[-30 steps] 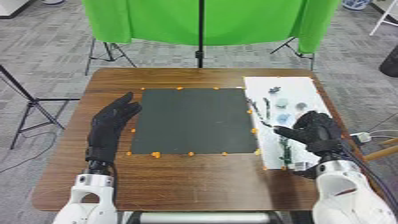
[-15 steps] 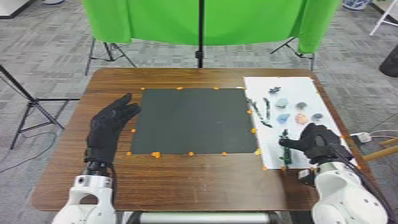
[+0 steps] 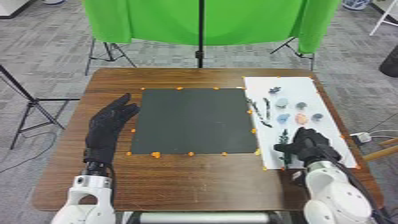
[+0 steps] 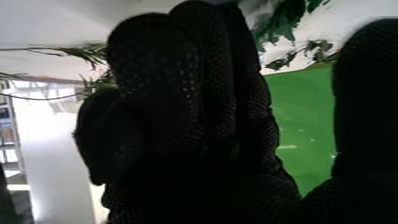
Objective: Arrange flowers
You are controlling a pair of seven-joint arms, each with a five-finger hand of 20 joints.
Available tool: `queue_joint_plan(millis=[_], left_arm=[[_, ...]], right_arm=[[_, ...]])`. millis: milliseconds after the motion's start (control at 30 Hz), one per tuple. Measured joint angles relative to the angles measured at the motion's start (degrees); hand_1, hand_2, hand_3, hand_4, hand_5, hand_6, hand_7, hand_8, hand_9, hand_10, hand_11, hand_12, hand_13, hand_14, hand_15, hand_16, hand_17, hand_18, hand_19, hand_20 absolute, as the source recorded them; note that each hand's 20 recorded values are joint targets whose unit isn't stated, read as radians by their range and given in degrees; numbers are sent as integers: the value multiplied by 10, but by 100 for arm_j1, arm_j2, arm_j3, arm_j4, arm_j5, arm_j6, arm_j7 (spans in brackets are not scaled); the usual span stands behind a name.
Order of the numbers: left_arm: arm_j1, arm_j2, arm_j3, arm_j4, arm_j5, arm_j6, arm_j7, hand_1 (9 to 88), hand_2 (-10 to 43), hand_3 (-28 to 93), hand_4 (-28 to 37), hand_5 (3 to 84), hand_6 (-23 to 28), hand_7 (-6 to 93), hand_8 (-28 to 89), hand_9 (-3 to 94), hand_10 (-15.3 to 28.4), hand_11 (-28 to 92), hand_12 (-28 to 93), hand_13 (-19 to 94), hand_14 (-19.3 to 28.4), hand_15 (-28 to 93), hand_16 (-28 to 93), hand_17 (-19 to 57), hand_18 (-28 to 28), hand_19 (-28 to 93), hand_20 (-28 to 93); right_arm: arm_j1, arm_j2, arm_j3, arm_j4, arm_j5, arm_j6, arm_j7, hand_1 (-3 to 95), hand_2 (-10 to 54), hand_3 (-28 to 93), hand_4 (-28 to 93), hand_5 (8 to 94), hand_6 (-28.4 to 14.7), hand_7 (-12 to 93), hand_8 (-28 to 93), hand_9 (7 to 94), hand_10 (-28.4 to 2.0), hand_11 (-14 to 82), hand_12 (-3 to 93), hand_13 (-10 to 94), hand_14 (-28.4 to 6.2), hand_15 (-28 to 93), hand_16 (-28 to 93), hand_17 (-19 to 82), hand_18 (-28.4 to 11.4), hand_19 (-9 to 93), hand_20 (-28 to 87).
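In the head view my left hand (image 3: 114,120) is open beside the dark mat (image 3: 195,120), fingers straight. My right hand (image 3: 309,145) stands over the near part of the white sheet (image 3: 274,160), close beside a leafy green sprig (image 3: 285,139). Thin dark stems (image 3: 267,107) lie farther up the sheet, near a dark blue flower (image 3: 274,90), a pale one (image 3: 282,103), a blue one (image 3: 283,118) and a pinkish one (image 3: 301,119). In the right wrist view my right hand (image 4: 173,105) is nearly closed, thumb apart from the fingers, with green leaves (image 4: 284,25) beyond them.
Orange markers (image 3: 155,155) line the edges of the mat and sheet on the brown table (image 3: 195,182). Grey flowers (image 3: 301,105) lie near the sheet's outer side. A green cloth (image 3: 160,22) hangs behind the table, with stands around it.
My right hand has moved toward the near edge of the sheet and slightly left, uncovering the pinkish flower and the grey one beside it. My left hand has stayed in place.
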Motion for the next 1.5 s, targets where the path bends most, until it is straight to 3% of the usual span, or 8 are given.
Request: queue_joint_plan(millis=[67, 133, 433, 600, 767, 933, 1233, 1500], left_arm=[[1, -7, -16, 0, 0, 0, 0, 256, -40, 651, -194, 487, 24, 104, -60, 474, 138, 161, 127, 384, 172, 160, 28, 84, 132, 163, 304], [3, -11, -25, -1, 0, 2, 0, 256, -39, 650, -193, 487, 24, 104, -60, 474, 138, 161, 127, 383, 172, 160, 28, 84, 132, 162, 303], [39, -6, -52, -2, 3, 3, -48, 256, -38, 650, -193, 487, 25, 103, -60, 474, 138, 162, 127, 383, 172, 161, 27, 83, 132, 161, 301], [55, 179, -246, 40, -30, 66, -59, 258, -38, 650, -193, 488, 25, 104, -59, 475, 138, 163, 127, 384, 171, 163, 27, 83, 132, 159, 300], [70, 534, -563, 141, -473, 334, -23, 257, -39, 652, -193, 491, 25, 107, -60, 477, 137, 165, 128, 387, 170, 164, 28, 83, 132, 160, 300], [34, 651, -753, 305, -763, 467, 74, 256, -39, 655, -194, 492, 25, 108, -61, 478, 137, 166, 127, 389, 170, 164, 26, 87, 132, 152, 295], [-273, 972, -585, 862, -979, 725, 206, 223, -19, 669, -225, 488, 24, 104, -63, 477, 136, 156, 121, 389, 164, 138, 19, 102, 124, 104, 265], [-494, 1069, -328, 937, -1004, 727, 192, 217, -16, 674, -234, 488, 26, 100, -61, 476, 137, 156, 122, 388, 164, 137, 22, 101, 124, 98, 264]], right_arm=[[41, -23, -32, 40, -67, 1, 21, 731, -95, -92, 269, 821, -27, 247, 182, 870, -129, 381, 260, 937, -27, 516, 253, 702, -52, 892, 362], [76, -47, -57, 79, -85, 20, 43, 841, -95, -254, 437, 837, -21, 242, 245, 890, -123, 390, 258, 937, -21, 554, 236, 715, -54, 904, 363], [112, -171, -101, 116, 139, 195, 20, 837, -95, -190, 500, 841, -16, 289, 254, 896, -117, 446, 250, 937, -12, 622, 216, 727, -67, 930, 403], [52, -165, -97, 113, 533, 581, -64, 834, -95, -195, 542, 835, -19, 308, 256, 892, -116, 470, 249, 937, -10, 638, 213, 729, -71, 932, 433], [47, -76, -78, -29, 752, 1098, -233, 826, -95, -185, 559, 829, -20, 335, 250, 887, -116, 489, 248, 937, -9, 654, 212, 731, -77, 932, 476], [257, 10, -162, -271, 1073, 1300, -397, 822, -95, -178, 561, 826, -19, 345, 246, 885, -116, 496, 247, 937, -7, 659, 212, 732, -77, 932, 489], [1908, -186, -1646, 438, 1588, 1030, -485, 813, -95, -157, 553, 822, -18, 358, 240, 884, -116, 502, 244, 937, -8, 663, 212, 733, -79, 932, 501], [3236, -1082, -2886, 1582, 1821, 623, -610, 799, -95, -127, 541, 820, -17, 368, 232, 881, -116, 512, 244, 937, -8, 671, 212, 733, -81, 932, 520]])
